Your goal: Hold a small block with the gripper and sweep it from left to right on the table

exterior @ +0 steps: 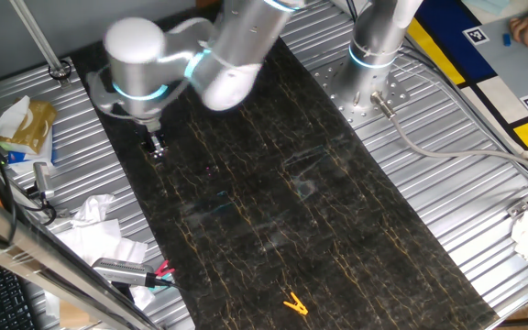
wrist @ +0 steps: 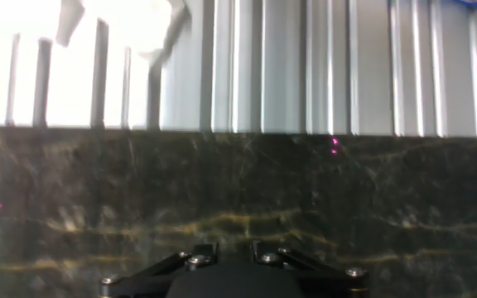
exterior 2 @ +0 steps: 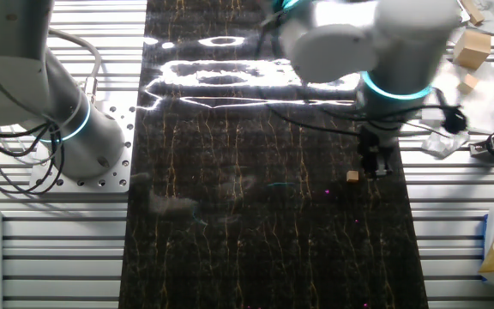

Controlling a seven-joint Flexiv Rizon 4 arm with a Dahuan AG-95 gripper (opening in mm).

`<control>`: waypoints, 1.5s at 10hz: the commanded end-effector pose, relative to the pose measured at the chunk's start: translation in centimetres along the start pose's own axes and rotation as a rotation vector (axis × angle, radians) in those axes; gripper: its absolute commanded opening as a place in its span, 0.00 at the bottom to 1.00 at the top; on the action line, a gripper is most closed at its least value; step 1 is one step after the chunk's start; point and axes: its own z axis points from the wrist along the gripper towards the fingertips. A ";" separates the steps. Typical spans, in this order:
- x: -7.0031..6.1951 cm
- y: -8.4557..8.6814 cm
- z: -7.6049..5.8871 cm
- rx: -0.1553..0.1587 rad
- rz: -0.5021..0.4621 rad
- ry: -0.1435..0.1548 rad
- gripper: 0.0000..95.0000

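Observation:
The small block [exterior 2: 352, 176], a tiny tan cube, lies on the dark veined table [exterior 2: 256, 240] near its right edge in the other fixed view. My gripper [exterior 2: 373, 170] hangs just right of it, fingertips close to the slab; I cannot tell whether they touch the cube. In one fixed view the gripper [exterior: 157, 148] stands by the table's [exterior: 273, 211] left edge, and the block does not show there. The hand view shows only the finger bases [wrist: 209, 252] close together, nothing between them, above the table [wrist: 305, 190].
A yellow clip [exterior: 293, 303] lies at the near end of the slab. The upright silver base of my arm [exterior: 374, 41] stands on ribbed metal at the back. Crumpled paper [exterior: 94, 225] and tools lie left of the table; wooden blocks [exterior 2: 472, 47] sit beyond the edge.

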 end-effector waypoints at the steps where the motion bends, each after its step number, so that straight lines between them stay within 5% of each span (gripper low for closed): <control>1: 0.0 0.3 -0.9 -0.025 0.037 0.045 0.20; 15: 0.3 -0.4 -1.5 -0.099 0.069 0.012 0.20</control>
